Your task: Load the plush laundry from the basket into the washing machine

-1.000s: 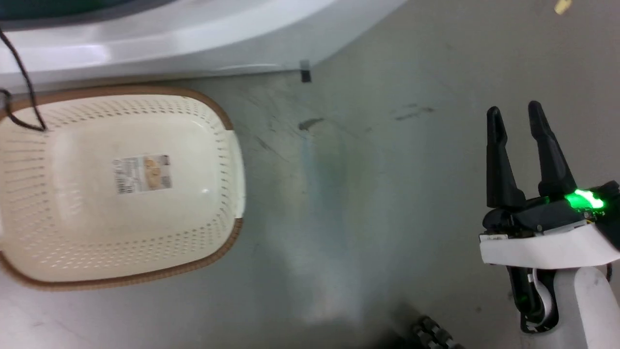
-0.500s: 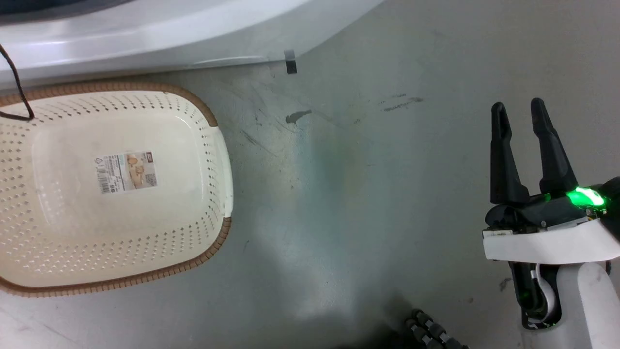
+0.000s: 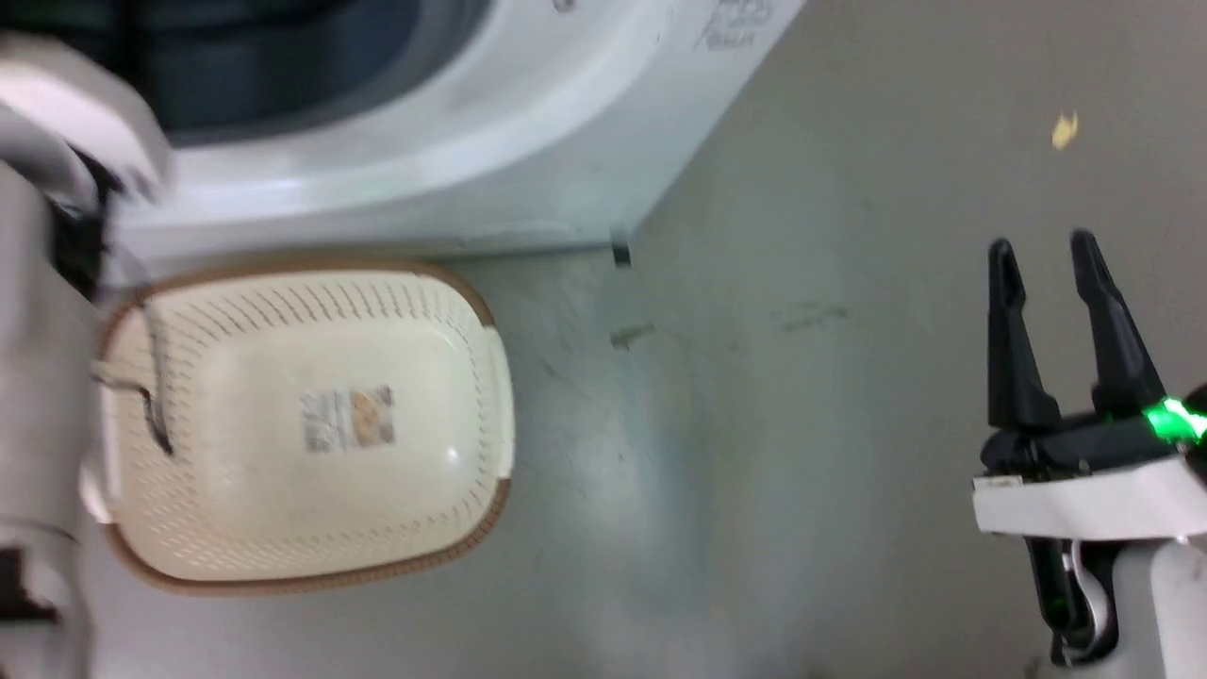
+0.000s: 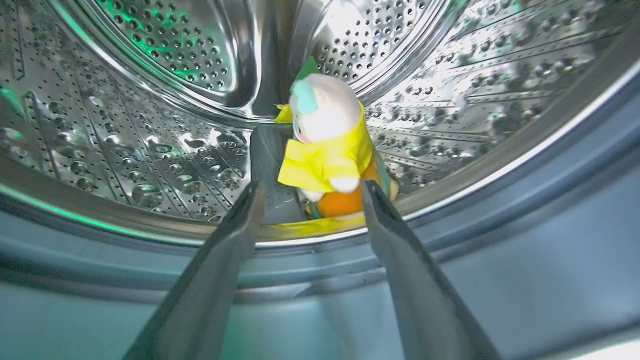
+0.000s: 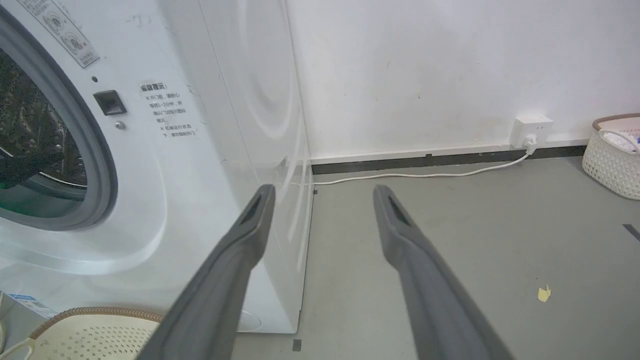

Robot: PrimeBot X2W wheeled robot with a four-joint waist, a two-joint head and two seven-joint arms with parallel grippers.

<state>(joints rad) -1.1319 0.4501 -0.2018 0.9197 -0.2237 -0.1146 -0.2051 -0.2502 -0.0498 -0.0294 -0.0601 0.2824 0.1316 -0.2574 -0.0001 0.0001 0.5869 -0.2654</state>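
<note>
The cream basket (image 3: 236, 528) with its brown rim sits on the floor in front of the white washing machine (image 3: 528, 141), holding only a paper label (image 3: 347, 419). In the left wrist view the pink-headed doll (image 4: 327, 145) in a yellow shirt lies on the orange burger plush (image 4: 345, 202) inside the steel drum (image 4: 150, 125). My left gripper (image 4: 309, 192) is open at the drum mouth, just short of the toys, touching neither. Its pale forearm (image 3: 38, 377) shows at the head view's left edge. My right gripper (image 3: 1045, 256) hangs open over bare floor, empty.
The washer's front panel and grey door seal (image 5: 95, 150) stand left of my right gripper (image 5: 324, 192). A white cable (image 5: 425, 175) runs along the wall to a socket (image 5: 531, 131). Another white basket (image 5: 612, 155) stands far right. A yellow scrap (image 5: 543, 293) lies on the grey floor.
The head camera has tilted up, so the washer's door opening and my left forearm have come into view. The basket's floor shows only its label throughout. My right gripper has stayed open.
</note>
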